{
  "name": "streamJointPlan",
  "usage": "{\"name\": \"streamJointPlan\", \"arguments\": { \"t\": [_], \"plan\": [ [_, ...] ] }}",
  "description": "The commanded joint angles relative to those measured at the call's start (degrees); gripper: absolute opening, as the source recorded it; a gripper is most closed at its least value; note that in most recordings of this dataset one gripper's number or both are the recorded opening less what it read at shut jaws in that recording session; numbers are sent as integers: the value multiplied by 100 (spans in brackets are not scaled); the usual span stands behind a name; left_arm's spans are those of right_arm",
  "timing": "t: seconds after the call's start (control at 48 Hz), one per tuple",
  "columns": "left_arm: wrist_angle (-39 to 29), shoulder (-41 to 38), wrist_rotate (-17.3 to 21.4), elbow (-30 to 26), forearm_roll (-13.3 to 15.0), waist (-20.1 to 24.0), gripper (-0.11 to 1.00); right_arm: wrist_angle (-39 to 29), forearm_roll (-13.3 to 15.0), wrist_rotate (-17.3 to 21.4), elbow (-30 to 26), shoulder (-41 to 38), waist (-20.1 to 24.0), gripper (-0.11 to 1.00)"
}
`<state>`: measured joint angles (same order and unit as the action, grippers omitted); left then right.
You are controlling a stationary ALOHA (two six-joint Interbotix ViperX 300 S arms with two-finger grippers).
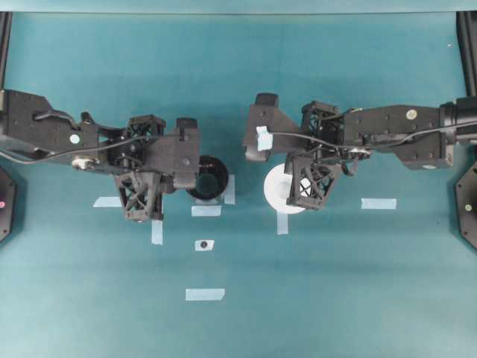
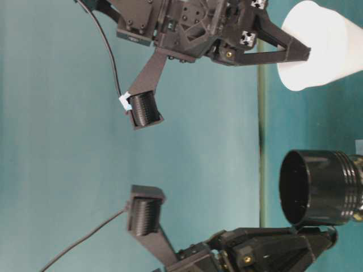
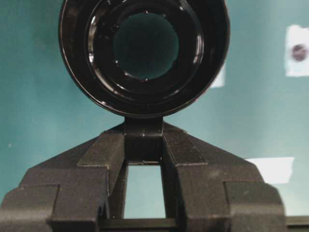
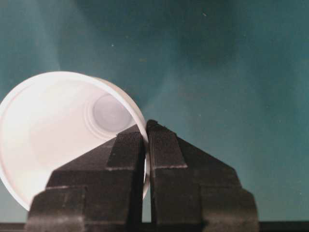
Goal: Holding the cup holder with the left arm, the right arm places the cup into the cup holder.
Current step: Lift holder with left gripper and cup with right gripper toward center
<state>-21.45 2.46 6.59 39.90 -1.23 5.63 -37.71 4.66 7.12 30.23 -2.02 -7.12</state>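
The cup holder (image 1: pixel 208 177) is a glossy black ring, and it hangs above the teal table. My left gripper (image 3: pixel 143 141) is shut on its short side tab (image 3: pixel 143 130). In the table-level view the cup holder (image 2: pixel 317 187) lies with its opening sideways, just past the left gripper (image 2: pixel 320 235). The white cup (image 4: pixel 58 140) has its rim pinched between the fingers of my right gripper (image 4: pixel 146 135), one finger inside and one outside. From overhead the cup (image 1: pixel 277 190) sits right of the holder, partly under the right gripper (image 1: pixel 296 190). Cup (image 2: pixel 323 45) and holder are apart.
Several pale tape strips (image 1: pixel 205 294) lie on the teal table (image 1: pixel 335 298), one with a dark dot (image 1: pixel 203 245). Black stands sit at the far left (image 1: pixel 6 195) and far right (image 1: pixel 468 201) edges. The left arm (image 1: pixel 45 130) and right arm (image 1: pixel 395 134) span the middle.
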Motion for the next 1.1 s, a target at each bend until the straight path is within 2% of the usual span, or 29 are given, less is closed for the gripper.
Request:
{"name": "streamJointPlan", "arguments": {
  "t": [0.0,0.333,0.792,1.083],
  "plan": [
    [18,211,-9,-149,-9,-53,23,-9,-79,53,-79,545,-44,4],
    [0,246,-9,-343,-9,-79,23,-114,-378,53,-79,1134,-193,4],
    [9,-53,0,-686,-9,-167,23,-431,-387,62,-220,2004,-211,4],
    [9,-272,62,-967,-9,-167,23,-316,-396,580,-360,2285,-211,3]
  ]
}}
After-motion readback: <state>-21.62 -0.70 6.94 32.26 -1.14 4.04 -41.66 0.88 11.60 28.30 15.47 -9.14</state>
